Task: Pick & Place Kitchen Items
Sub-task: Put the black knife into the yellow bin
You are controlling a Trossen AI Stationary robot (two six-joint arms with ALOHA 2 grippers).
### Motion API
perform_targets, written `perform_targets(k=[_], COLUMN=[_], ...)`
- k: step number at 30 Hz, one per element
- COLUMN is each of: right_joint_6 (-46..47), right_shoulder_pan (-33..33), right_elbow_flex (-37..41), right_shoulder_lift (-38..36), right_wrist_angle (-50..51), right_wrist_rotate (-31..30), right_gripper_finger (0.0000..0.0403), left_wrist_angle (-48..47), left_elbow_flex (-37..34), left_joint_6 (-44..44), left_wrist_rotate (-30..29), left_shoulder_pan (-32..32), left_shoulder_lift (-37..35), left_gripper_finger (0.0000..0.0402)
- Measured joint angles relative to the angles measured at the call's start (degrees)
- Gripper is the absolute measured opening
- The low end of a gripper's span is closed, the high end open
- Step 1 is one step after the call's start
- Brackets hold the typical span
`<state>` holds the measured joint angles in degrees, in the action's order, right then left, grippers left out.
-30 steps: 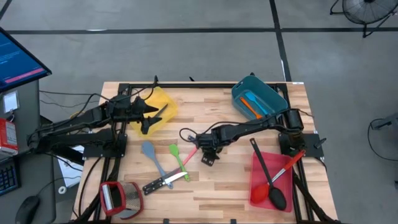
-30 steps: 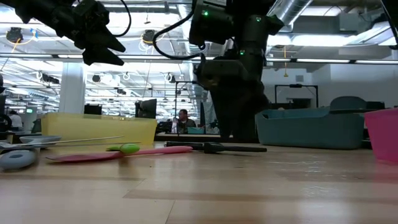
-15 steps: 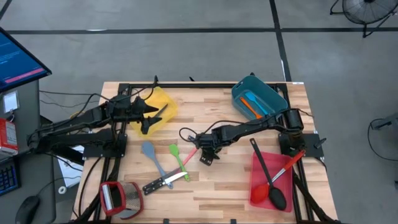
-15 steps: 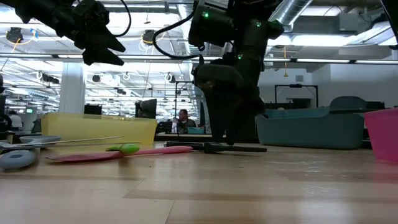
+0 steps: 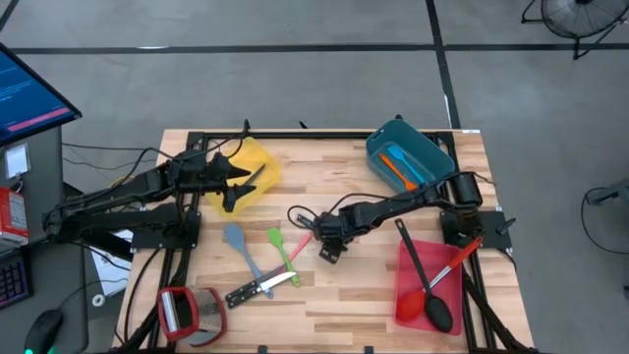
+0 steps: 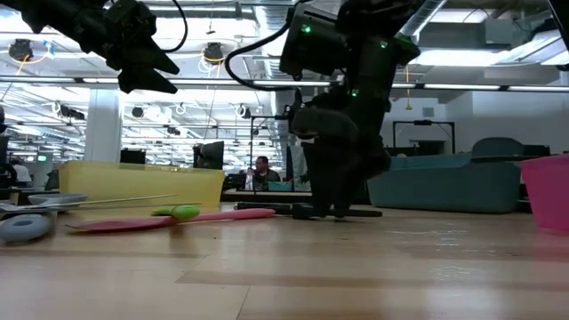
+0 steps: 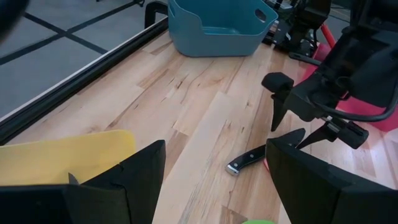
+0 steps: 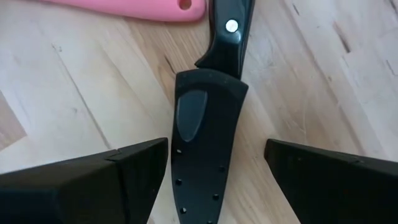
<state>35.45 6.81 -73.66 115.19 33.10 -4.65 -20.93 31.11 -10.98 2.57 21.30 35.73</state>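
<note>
At the near edge of the table (image 5: 334, 305) lies the red-framed grey flat object (image 5: 189, 313), and just beyond it a black-handled knife (image 5: 257, 287) sits beside the grey-blue spoon (image 5: 239, 248) and the green spatula (image 5: 280, 250). To the right, the red bin (image 5: 411, 285) holds the black ladle (image 5: 426, 285) and the red-handled tool (image 5: 432, 285). Toward the middle of the table the right gripper (image 5: 330, 250) is down low over a sheathed black knife (image 8: 208, 127), its fingers spread wide with one on each side of the sheath and neither touching it; the knife's handle end lies right by the pink spatula (image 8: 140, 7). Farther back, the left gripper (image 5: 234, 182) hovers above the yellow bin (image 5: 257, 169) with its fingers parted and nothing between them. At the far right corner, the teal bin (image 5: 408, 157) holds the orange spatula (image 5: 395, 171) beside a blue one. Beyond the table, a person (image 6: 261, 169) sits in the room.
</note>
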Motion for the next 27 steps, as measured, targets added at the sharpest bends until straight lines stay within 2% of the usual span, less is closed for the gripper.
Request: perform_targets(k=[17, 20, 25, 27], right_joint_6=[-1.57, -1.56, -1.40, -1.77], right_shoulder_pan=[0.33, -0.12, -0.85, -0.90], right_elbow_flex=[-1.66, -2.78, -3.52, -3.92], right_shoulder_lift=[3.22, 3.31, 3.42, 3.49], right_wrist_angle=[3.92, 5.80, 7.00, 7.26], right_wrist_rotate=[-2.10, -2.38, -2.08, -2.16], right_gripper_finger=[0.0260, 0.0226, 0.0134, 0.0116], left_wrist_angle=[0.01, 0.02, 0.03, 0.02], left_elbow_flex=[0.00, 0.00, 0.00, 0.00], left_joint_6=[-0.39, -0.37, -0.38, -0.37], left_wrist_rotate=[0.00, -0.23, -0.87, -0.92], left_shoulder_pan=[-0.01, -0.02, -0.01, -0.02], left_shoulder_lift=[0.02, 0.02, 0.02, 0.02], left_gripper_finger=[0.0257, 0.0257, 0.0257, 0.0257])
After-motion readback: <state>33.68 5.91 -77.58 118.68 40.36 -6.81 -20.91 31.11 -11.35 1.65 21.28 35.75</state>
